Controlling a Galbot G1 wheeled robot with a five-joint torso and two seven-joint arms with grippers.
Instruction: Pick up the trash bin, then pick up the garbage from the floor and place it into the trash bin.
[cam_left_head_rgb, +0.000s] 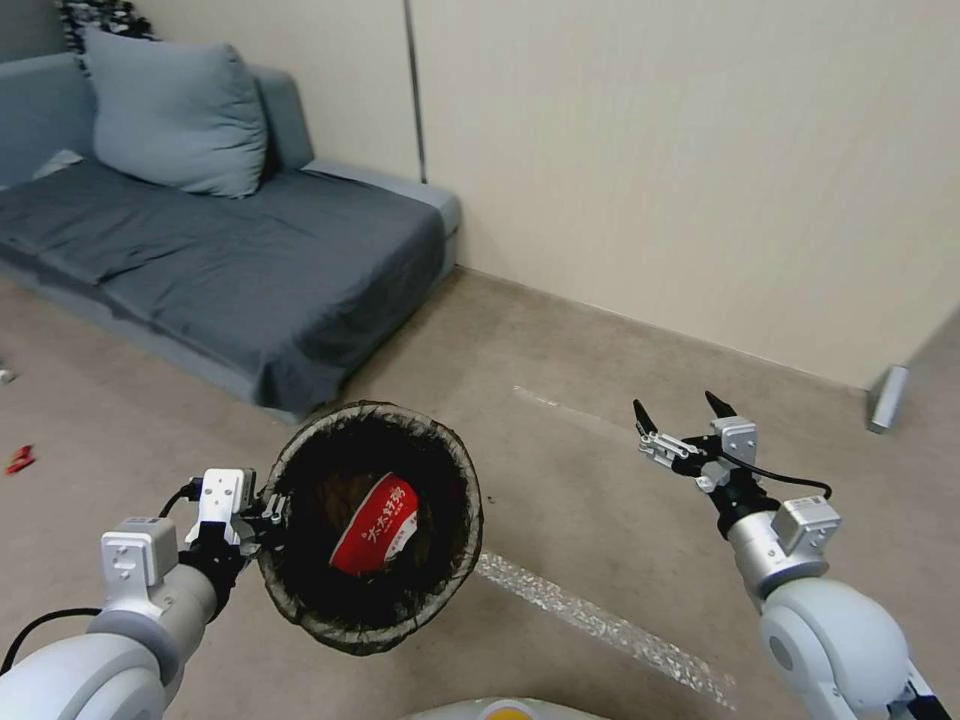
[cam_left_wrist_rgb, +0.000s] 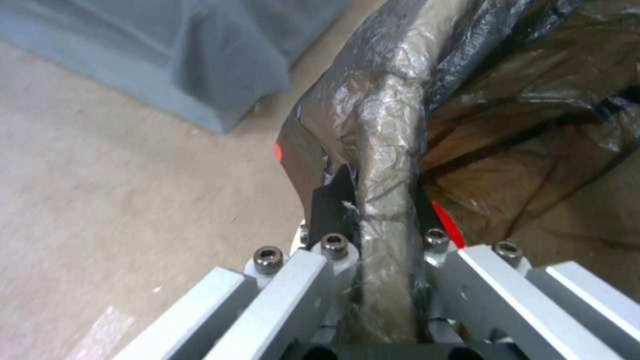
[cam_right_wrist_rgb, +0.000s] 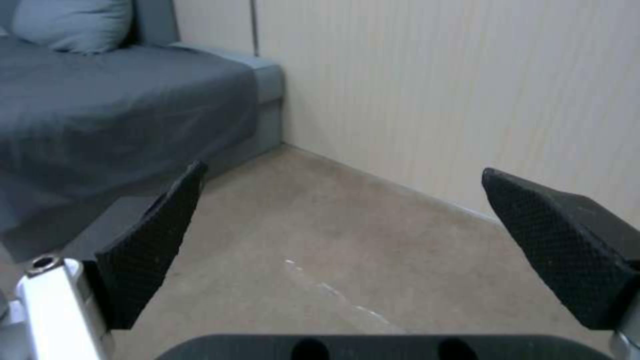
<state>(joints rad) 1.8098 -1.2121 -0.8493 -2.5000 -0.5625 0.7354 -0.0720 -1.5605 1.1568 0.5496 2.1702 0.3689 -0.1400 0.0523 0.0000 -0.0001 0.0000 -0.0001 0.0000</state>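
Observation:
The trash bin (cam_left_head_rgb: 370, 615), round with a dark bag liner over its rim, hangs above the floor at lower centre in the head view. My left gripper (cam_left_head_rgb: 275, 510) is shut on its left rim; in the left wrist view the liner-covered rim (cam_left_wrist_rgb: 387, 150) runs between the black fingers (cam_left_wrist_rgb: 333, 200). Inside the bin lies a red-and-white paper cup (cam_left_head_rgb: 378, 525). A small red piece of garbage (cam_left_head_rgb: 20, 459) lies on the floor far left. My right gripper (cam_left_head_rgb: 680, 408) is held out over bare floor to the right, open with nothing between its fingers (cam_right_wrist_rgb: 150, 240).
A grey sofa (cam_left_head_rgb: 230, 260) with a cushion (cam_left_head_rgb: 175, 110) stands at the back left against the beige wall (cam_left_head_rgb: 700, 150). A shiny tape strip (cam_left_head_rgb: 600, 625) crosses the floor under the bin. A grey post (cam_left_head_rgb: 887, 398) stands at the right wall.

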